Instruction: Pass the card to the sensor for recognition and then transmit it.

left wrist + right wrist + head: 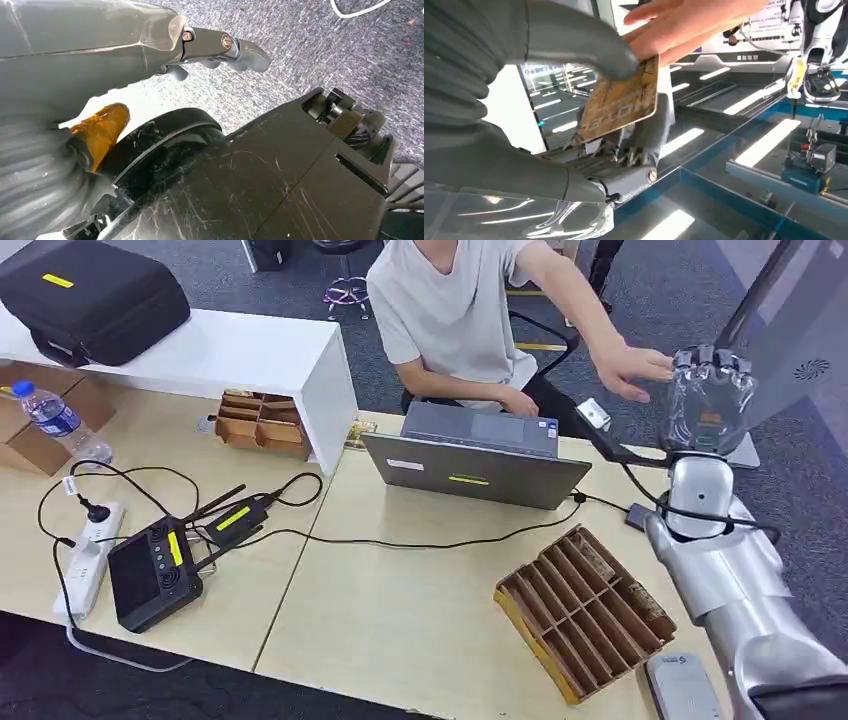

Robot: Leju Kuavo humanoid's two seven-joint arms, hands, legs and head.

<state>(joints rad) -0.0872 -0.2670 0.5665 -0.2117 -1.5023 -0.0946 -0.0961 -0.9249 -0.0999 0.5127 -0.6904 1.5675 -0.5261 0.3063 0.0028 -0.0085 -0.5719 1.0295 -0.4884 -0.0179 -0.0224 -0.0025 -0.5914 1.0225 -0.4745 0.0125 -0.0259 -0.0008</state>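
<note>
Handover stage, far right: right hand [614, 125] is gripping the card [619, 102] while a person's hand [684, 25] is touching it; release remaining; left hand [220, 47] is hanging, grasp state unclear.

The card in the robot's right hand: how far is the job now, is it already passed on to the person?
Nearly. The right hand is raised and holds the card between thumb and fingers. The person's hand already touches the card's far edge, so the handover is in progress. Left: the robot releasing it. Whether the sensor step was done cannot be told from these views.
</note>
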